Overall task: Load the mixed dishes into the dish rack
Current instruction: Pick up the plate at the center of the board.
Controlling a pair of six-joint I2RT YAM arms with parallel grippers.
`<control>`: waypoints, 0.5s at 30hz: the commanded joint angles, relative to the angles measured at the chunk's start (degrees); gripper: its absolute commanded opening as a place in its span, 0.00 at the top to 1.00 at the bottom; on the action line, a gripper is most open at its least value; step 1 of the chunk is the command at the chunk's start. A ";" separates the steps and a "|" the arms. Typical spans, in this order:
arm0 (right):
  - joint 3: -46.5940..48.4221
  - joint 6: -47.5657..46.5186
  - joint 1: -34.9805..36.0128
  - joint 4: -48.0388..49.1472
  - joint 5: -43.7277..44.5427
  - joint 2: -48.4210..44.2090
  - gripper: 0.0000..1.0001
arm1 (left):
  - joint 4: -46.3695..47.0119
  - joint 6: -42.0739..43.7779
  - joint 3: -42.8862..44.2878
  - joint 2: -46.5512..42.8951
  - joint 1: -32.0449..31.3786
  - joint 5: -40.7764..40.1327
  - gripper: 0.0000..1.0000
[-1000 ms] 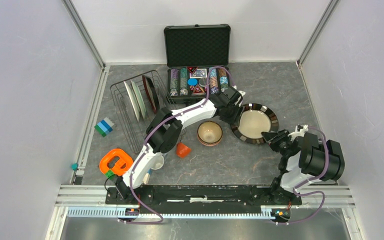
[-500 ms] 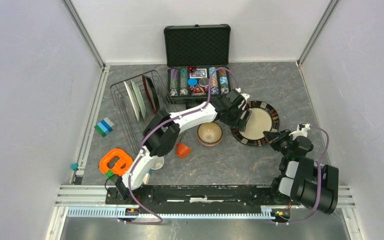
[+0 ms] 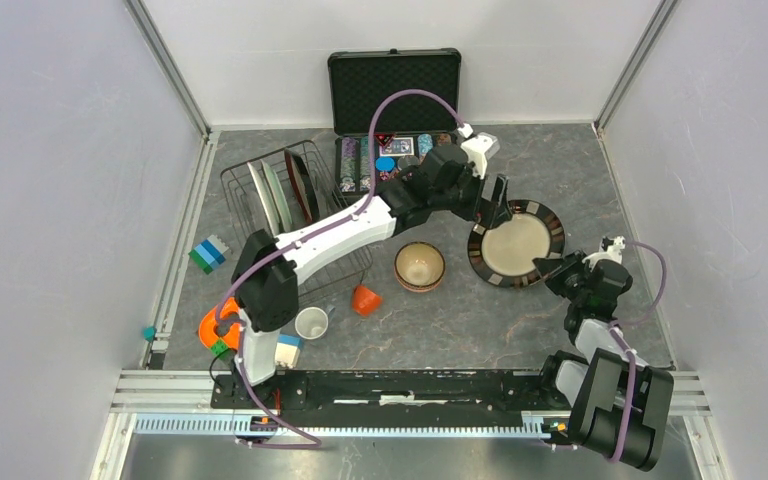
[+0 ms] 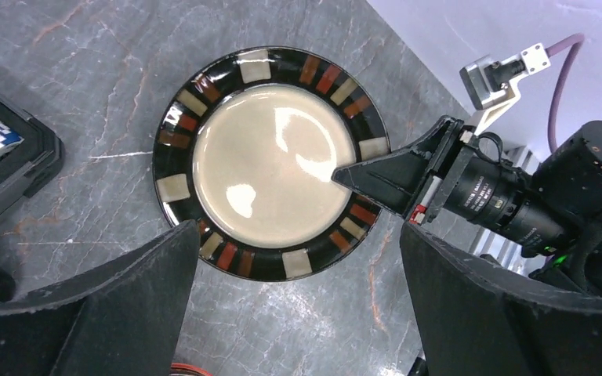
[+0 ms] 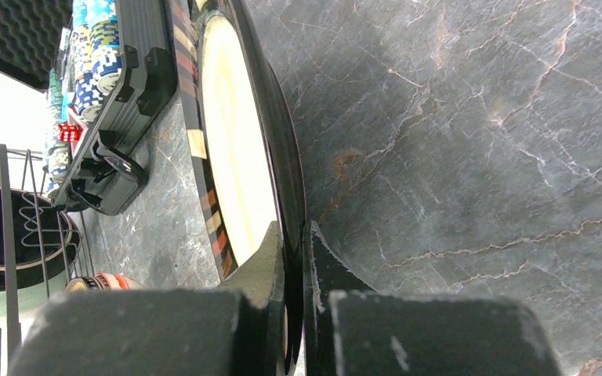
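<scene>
The dark-rimmed beige plate (image 3: 513,245) lies on the table right of centre. My right gripper (image 3: 552,268) is shut on its near right rim, one finger over the plate and one under it, as the right wrist view shows (image 5: 294,235) with the plate (image 5: 235,149) edge-on. My left gripper (image 3: 496,203) is open and empty above the plate's far left side; in the left wrist view (image 4: 298,235) the plate (image 4: 270,160) lies below. The dish rack (image 3: 228,190) at left holds three upright plates. A tan bowl (image 3: 420,266), an orange cup (image 3: 364,299) and a white cup (image 3: 311,322) stand on the table.
The open black poker chip case (image 3: 394,95) stands at the back centre, just behind my left arm. An orange ring toy (image 3: 228,325), a blue-green block (image 3: 208,253) and a white-and-blue block (image 3: 288,350) lie at left. Side walls close the table in.
My left gripper has risen off the plate's left rim and moved back and right. The right gripper stayed on the rim; the plate shifted slightly right. The white cup has come into view.
</scene>
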 commanded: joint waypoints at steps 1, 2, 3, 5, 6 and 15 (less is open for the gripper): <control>5.36 0.20 -0.26 1.86 -0.74 -2.36 1.00 | 6.35 -3.84 -5.22 -5.21 1.55 1.08 0.00; 6.28 0.25 -0.26 0.97 -0.98 -2.74 1.00 | 7.65 -4.64 -6.64 -6.41 1.94 1.16 0.00; 6.97 0.23 -0.26 -0.09 -1.24 -3.01 1.00 | 9.49 -5.07 -8.42 -7.32 2.26 1.01 0.00; 8.71 0.16 -0.26 -2.13 -1.68 -3.55 1.00 | 11.54 -6.01 -11.26 -8.54 3.07 0.48 0.00; 9.67 0.02 -0.35 -3.11 -2.18 -3.72 1.00 | 11.31 -6.72 -11.78 -8.89 3.72 0.83 0.00; 20.02 -4.32 -0.44 -13.03 -1.67 -7.66 1.00 | 9.83 -7.34 -13.03 -14.20 5.15 -0.16 0.00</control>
